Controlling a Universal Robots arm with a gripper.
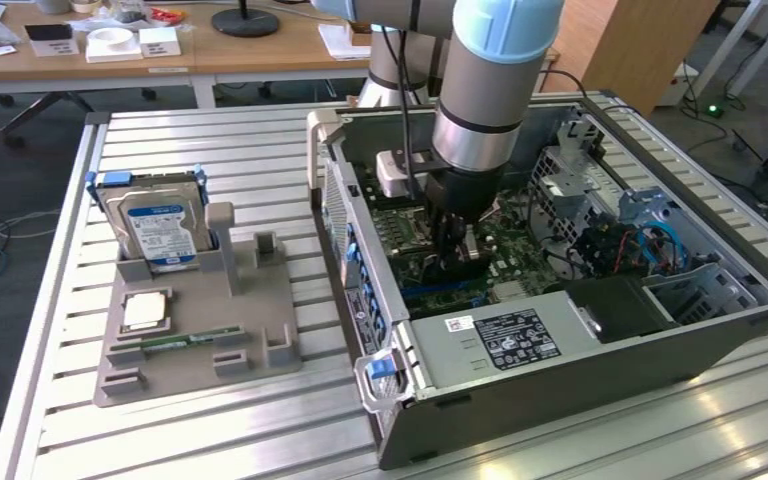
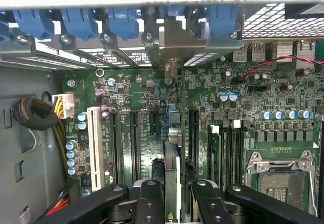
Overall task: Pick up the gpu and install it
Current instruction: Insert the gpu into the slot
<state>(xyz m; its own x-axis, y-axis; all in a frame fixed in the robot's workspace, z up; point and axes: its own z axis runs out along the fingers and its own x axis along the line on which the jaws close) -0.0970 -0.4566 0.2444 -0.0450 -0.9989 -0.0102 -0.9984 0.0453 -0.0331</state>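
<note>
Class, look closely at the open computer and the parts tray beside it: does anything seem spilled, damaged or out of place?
Nothing stands out. The memory stick and silver hard drive sit in the tray, and the gripper holds the gpu edge-on above the green motherboard.

Slatted table (image 1: 224,160): holder tray (image 1: 197,375) on the exterior view's left, open PC case (image 1: 571,400) on the exterior view's right, apart from it. Tray: hard drive (image 1: 161,225) upright at the back, small square part (image 1: 147,311) in the middle, memory stick (image 1: 195,340) in front of that. Case: motherboard (image 1: 511,265) down inside, power supply (image 1: 511,338) at the near side. Gpu (image 2: 172,176) is in the gripper (image 2: 174,169), over the board, between slots. Bench (image 1: 257,50) behind the table, stand base (image 1: 245,22) and small boxes (image 1: 159,41) on it.
</note>
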